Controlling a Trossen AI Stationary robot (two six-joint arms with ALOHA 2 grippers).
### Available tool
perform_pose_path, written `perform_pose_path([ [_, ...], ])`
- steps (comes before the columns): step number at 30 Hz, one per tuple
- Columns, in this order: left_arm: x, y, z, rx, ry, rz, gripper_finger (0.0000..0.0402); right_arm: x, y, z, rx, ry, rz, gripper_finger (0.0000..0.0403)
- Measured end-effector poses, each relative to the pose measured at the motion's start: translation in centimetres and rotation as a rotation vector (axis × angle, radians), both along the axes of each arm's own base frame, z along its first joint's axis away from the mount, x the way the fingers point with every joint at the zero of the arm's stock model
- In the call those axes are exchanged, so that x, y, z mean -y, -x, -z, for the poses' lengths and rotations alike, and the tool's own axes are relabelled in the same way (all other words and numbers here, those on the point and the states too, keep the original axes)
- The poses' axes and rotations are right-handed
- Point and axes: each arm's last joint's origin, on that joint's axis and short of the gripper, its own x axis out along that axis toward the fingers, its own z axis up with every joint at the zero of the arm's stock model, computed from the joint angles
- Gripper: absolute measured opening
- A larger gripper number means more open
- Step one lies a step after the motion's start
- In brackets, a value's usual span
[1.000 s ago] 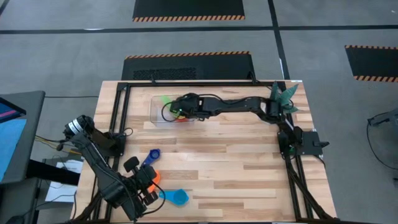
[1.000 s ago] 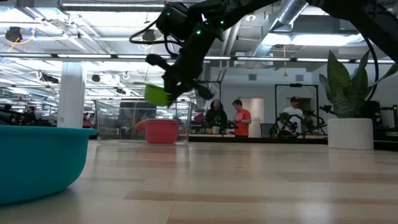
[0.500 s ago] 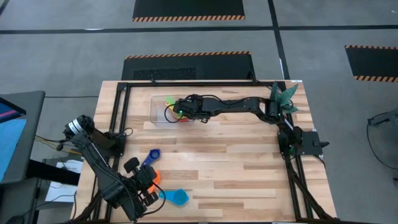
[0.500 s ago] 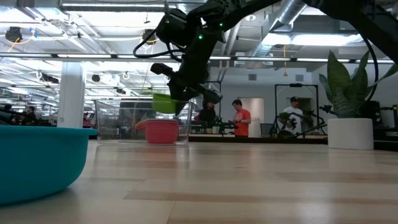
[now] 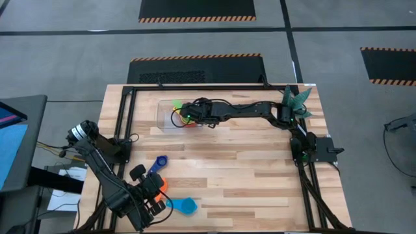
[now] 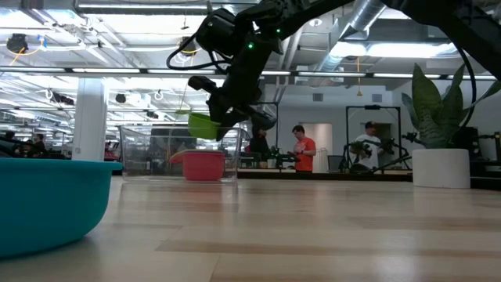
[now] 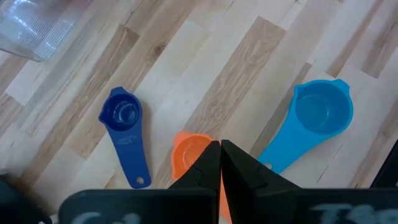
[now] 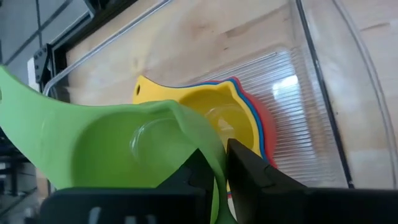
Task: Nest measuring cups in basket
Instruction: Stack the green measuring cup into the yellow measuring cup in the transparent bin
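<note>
right gripper (image 8: 221,163) pinches the rim of the green plastic scoop-shaped measuring cup (image 8: 118,146), fingers clamped thin on its wall. in the low view the cup (image 6: 202,124) hangs tilted above the clear see-through plastic basket (image 6: 145,150), not touching the cups inside. high view puts that gripper (image 5: 188,114) over the basket (image 5: 164,114) at the far side of the wooden table (image 5: 247,175), arm reaching in from the right.

inside the basket sits a nested stack: yellow plastic cup (image 8: 214,111) on top, a thin blue cup rim (image 8: 247,109) under it, red plastic cup (image 8: 266,127) at the bottom. low view shows the red one (image 6: 203,165) through the clear wall. green cup is just above the stack, partly covering the yellow one.

left gripper (image 7: 220,163) waits at the near left edge of the table (image 5: 151,195), fingers pressed together, holding nothing. below it lie three loose cups: dark blue small cup (image 7: 126,127), orange cup (image 7: 190,149) partly hidden behind the fingers, light blue bigger cup (image 7: 314,118). all three well apart from the basket.

white plant pot (image 6: 441,168) with green leaves stands at the far right corner. people (image 6: 304,151) stand in the room behind the table.
</note>
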Motion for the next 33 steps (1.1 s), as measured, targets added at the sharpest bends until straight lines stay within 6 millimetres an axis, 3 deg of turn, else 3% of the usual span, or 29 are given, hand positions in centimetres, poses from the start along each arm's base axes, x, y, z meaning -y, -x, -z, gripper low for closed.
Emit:
perform_pose_path([
  [33,0.00,-0.01,0.00,0.001,0.000,0.000,0.0000,-0.07,-0.07,0.02,0.018,-0.045,-0.010,0.0068],
])
